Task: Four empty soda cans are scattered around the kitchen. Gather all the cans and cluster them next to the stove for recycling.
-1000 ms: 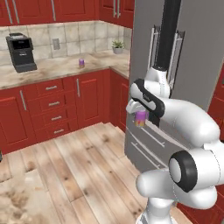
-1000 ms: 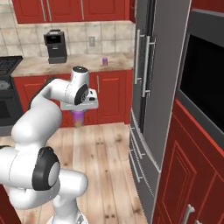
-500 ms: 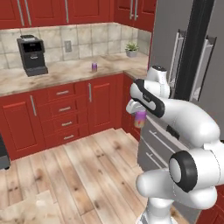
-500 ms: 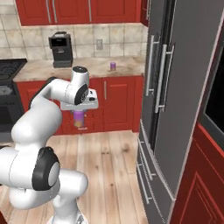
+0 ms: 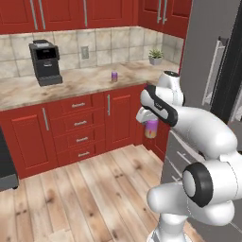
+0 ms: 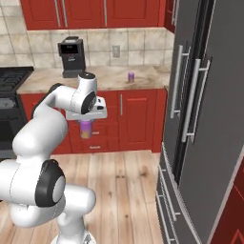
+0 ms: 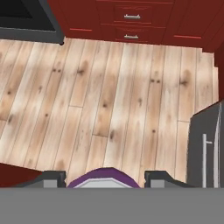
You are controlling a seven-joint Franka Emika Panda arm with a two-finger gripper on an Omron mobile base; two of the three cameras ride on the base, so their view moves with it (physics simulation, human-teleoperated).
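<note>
Your tool [image 5: 151, 126] is clenched on a purple can [image 5: 151, 129], carried upright in the air above the wood floor [image 7: 109, 100], in front of the red drawers [image 6: 127, 125]. A second purple can [image 5: 114, 76] stands on the counter [image 5: 71, 87], right of the coffee machine [image 5: 45, 62].

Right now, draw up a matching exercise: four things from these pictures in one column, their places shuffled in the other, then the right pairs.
Things:
1. purple soda can in the gripper
2. second purple can
3. coffee machine
4. potted plant

Places:
A. counter corner beside the fridge
B. held above the wooden floor
C. left on the counter, below the red wall cabinets
D. mid-counter, right of the wall outlet

Pairs: 1-B, 2-D, 3-C, 4-A
</note>
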